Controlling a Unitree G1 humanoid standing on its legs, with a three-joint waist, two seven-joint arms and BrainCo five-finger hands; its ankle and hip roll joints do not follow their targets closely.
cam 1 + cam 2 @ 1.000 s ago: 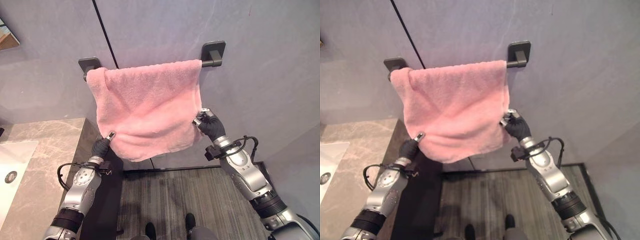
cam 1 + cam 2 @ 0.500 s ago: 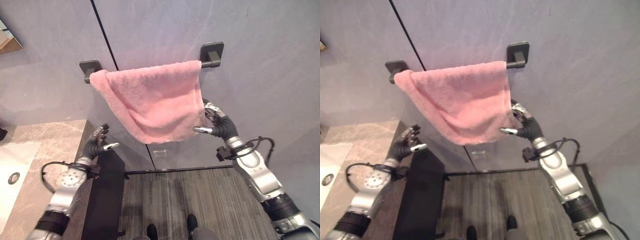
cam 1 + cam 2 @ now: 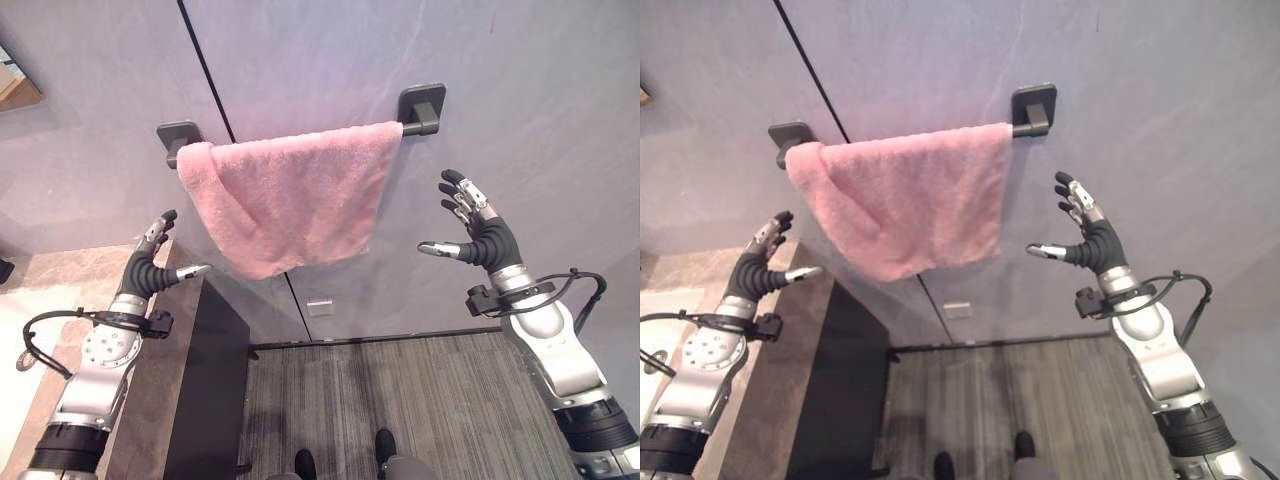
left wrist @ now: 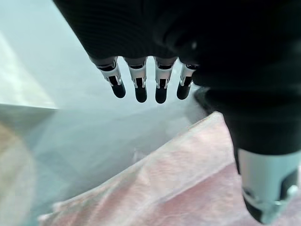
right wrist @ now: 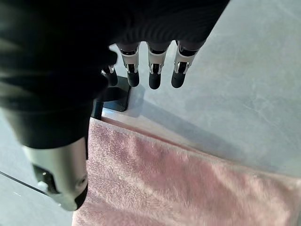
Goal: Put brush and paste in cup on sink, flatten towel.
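Observation:
A pink towel [image 3: 295, 205] hangs over a dark wall rail [image 3: 421, 110], spread along its width, with its lower edge slanting down to a point at the left. My left hand [image 3: 148, 268] is open, left of and below the towel and apart from it. To the towel's right my right hand [image 3: 478, 232] is held up with its fingers spread, also clear of the cloth. The towel [image 4: 178, 188] shows past the left hand's fingers [image 4: 141, 89], and the towel [image 5: 188, 183] and rail bracket [image 5: 115, 96] show past the right hand's fingers [image 5: 155, 75].
A marble counter [image 3: 60, 290] with a white sink [image 3: 20, 330] lies at the lower left, ending in a dark side panel [image 3: 205, 390]. Below the towel is a grey striped floor [image 3: 400, 400]. A black vertical seam [image 3: 205, 70] runs down the grey wall.
Both hands have let go of the towel and drawn away outward, the left to the left, the right up and to the right. The towel now hangs free on the rail.

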